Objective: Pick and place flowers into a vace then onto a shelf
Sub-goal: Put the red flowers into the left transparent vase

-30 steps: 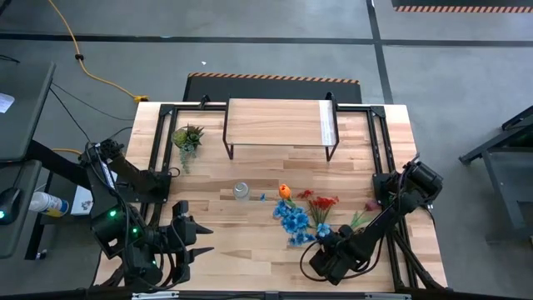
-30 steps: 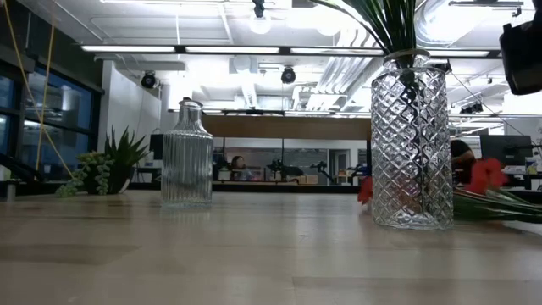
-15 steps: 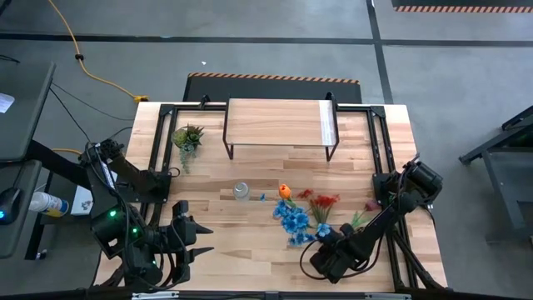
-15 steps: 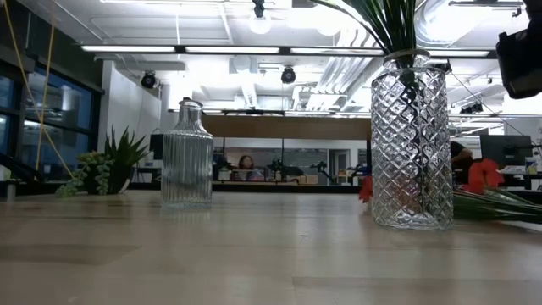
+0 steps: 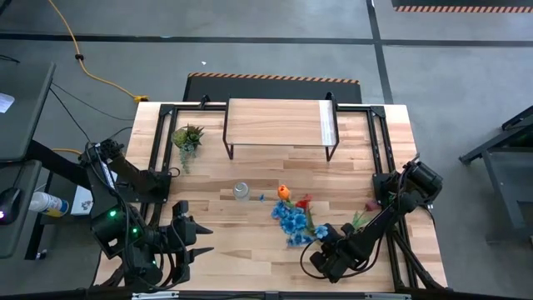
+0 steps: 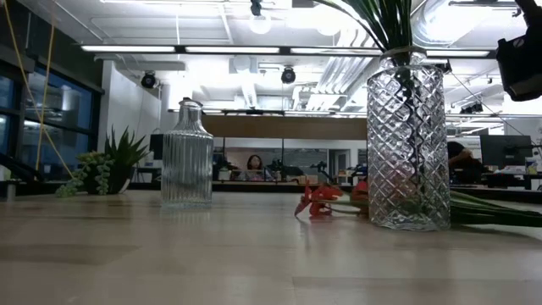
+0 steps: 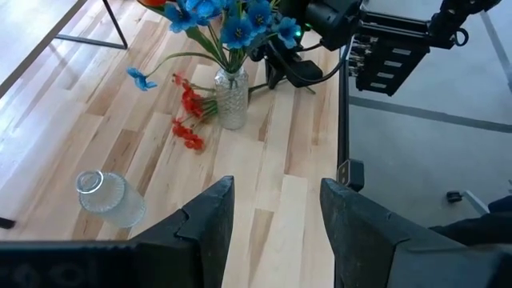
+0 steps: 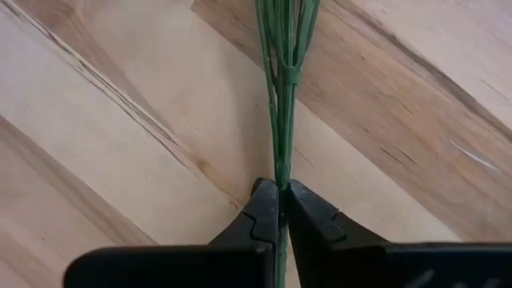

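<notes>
Your right gripper [image 8: 278, 210] lies low over the table, fingers clamped on the red flower's green stem [image 8: 282, 120]; its blooms [image 5: 303, 202] lie ahead, beside the blue-flowered vase [image 6: 407, 140]. Two glass vases, one shelf [image 5: 279, 123]. Left gripper [image 5: 196, 242] waits half-open.

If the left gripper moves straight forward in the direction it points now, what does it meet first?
Probably bare table for a stretch, then the diamond-cut vase with blue flowers. The left gripper stands open; depth is hard to judge.
</notes>
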`<state>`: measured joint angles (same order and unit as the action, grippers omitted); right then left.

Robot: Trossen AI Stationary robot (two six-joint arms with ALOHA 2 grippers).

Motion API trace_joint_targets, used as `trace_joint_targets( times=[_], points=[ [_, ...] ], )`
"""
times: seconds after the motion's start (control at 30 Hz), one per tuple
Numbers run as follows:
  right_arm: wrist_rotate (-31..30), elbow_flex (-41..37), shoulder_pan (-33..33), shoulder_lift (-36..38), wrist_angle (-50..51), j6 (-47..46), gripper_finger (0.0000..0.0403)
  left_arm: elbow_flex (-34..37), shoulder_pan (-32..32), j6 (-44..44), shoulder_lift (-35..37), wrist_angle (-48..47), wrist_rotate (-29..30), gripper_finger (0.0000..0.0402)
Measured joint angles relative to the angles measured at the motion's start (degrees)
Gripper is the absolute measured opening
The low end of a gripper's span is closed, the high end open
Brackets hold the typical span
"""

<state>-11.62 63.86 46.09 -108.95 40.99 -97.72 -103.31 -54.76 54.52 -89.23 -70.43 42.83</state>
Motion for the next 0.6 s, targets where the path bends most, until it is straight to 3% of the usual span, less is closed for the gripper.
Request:
trace_joint_targets(
  times=[0.6],
  points=[
    [2.34,0.02,-1.32,-0.04,9.12,-3.98,0.0003,0.00,0.00,-0.02,0.00,-0.04,-0.28,0.0220]
  ],
)
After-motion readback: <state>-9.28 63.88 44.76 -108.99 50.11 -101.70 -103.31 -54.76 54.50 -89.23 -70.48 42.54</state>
